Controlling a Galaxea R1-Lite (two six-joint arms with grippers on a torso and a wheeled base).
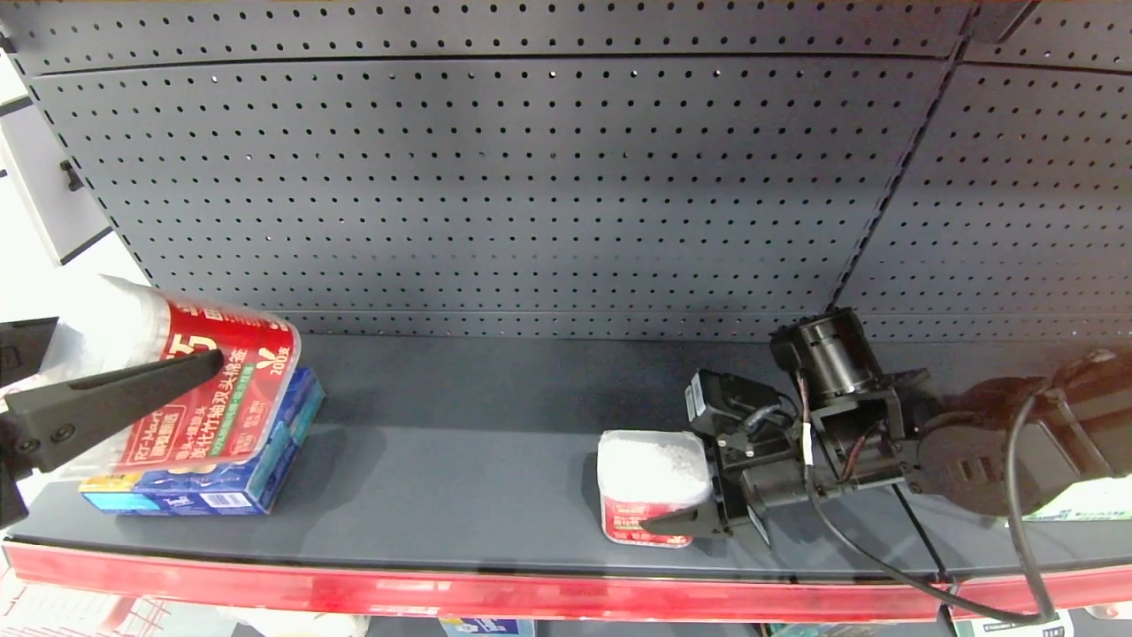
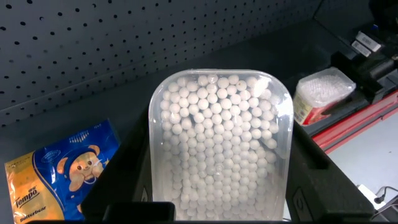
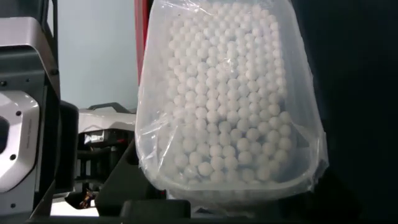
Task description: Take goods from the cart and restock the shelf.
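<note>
Bare shelf (image 1: 469,447) lies open between tissue packs (image 1: 225,494) and standing swab tub (image 1: 653,482).

A: Head cam light?
B: Even, from overhead, a bit dim on the grey pegboard (image 1: 531,177). Soft shadow on shelf deck (image 1: 495,460) beside left tub (image 1: 212,389).
A: Glare?
B: Red edge strip (image 1: 442,588) shines. Bg past the shelf's left end is blown white. Pegboard rows bow twd the edges, wide lens.
A: Wrist cams?
B: L: swabs bright, surrounds dark. R: plastic wrap (image 3: 230,124) glints, one side near black, the other pale and bright.
</note>
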